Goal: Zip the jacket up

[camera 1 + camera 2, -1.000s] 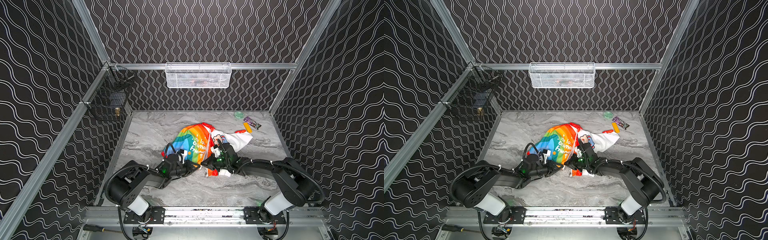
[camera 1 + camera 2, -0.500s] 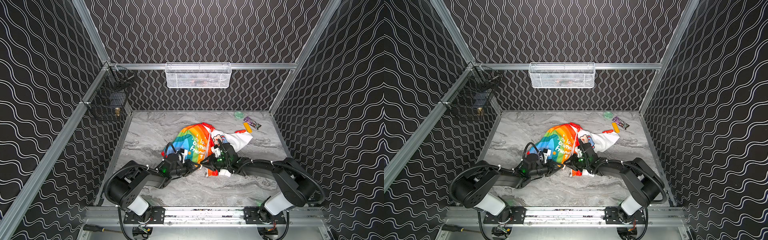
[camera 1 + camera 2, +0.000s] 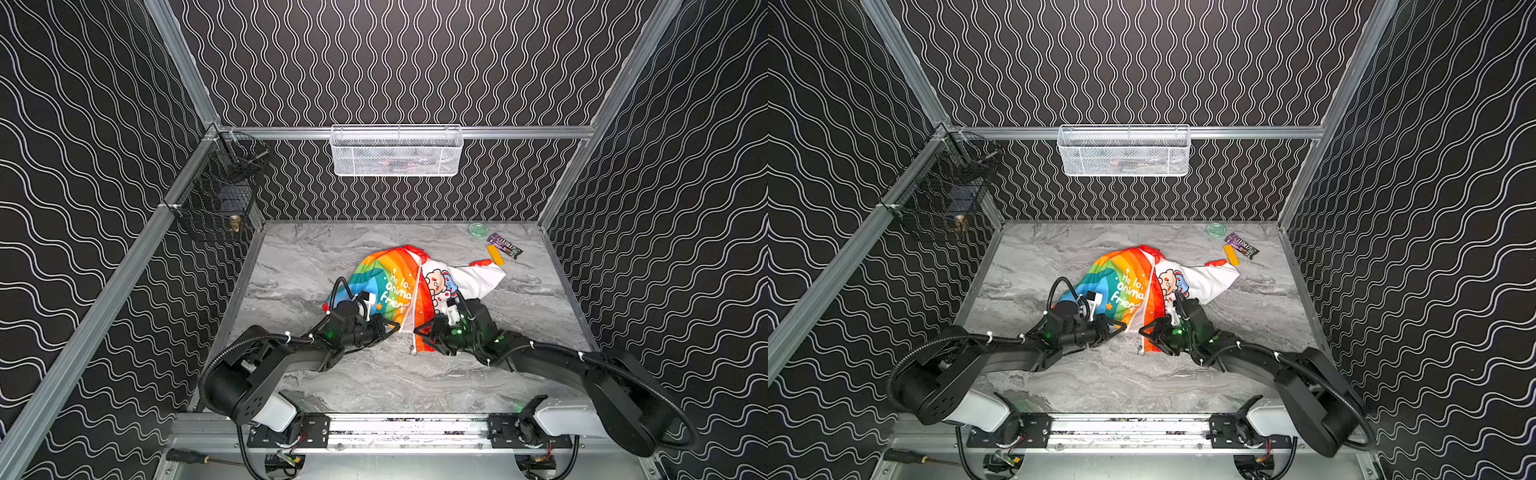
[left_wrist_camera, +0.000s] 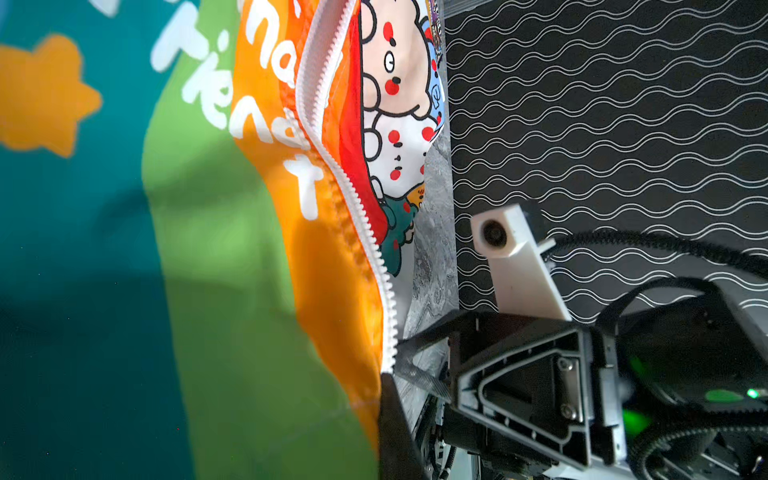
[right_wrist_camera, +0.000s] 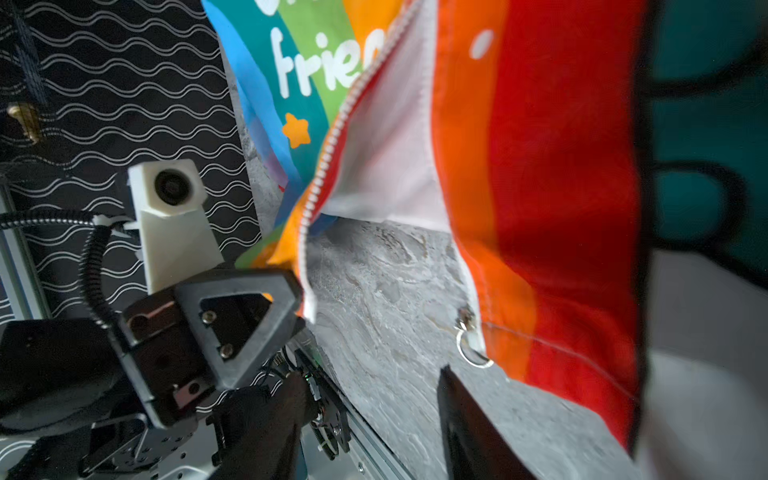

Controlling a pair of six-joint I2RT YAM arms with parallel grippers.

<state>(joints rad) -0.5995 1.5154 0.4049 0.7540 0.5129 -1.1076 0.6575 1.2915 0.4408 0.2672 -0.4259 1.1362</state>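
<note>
Your left gripper point(image 3: 393, 328) pinches the jacket point(image 3: 374, 286) by its hem corner, at the bare end of the zipper point(image 4: 353, 195). Your right gripper point(image 3: 423, 340) stands parted just beside the slider point(image 5: 465, 322) (holding nothing, I judge). The halves are apart, so nothing is zipped: seating and the whole pull are left. The jacket lies mid-way up the table point(image 3: 353, 386), hem at 6 o'clock, collar at 12, front up.

Smooth, faintly shiny cloth jacket point(image 3: 382, 282) with a white plastic-toothed zipper point(image 4: 353, 199) and a small bright metal pull ring point(image 5: 471, 355). Matt grey table point(image 3: 374, 382) with a marble look. White wire-mesh metal basket point(image 3: 395, 162); dull, silvery, brushed-looking metal rail point(image 3: 519, 132).
</note>
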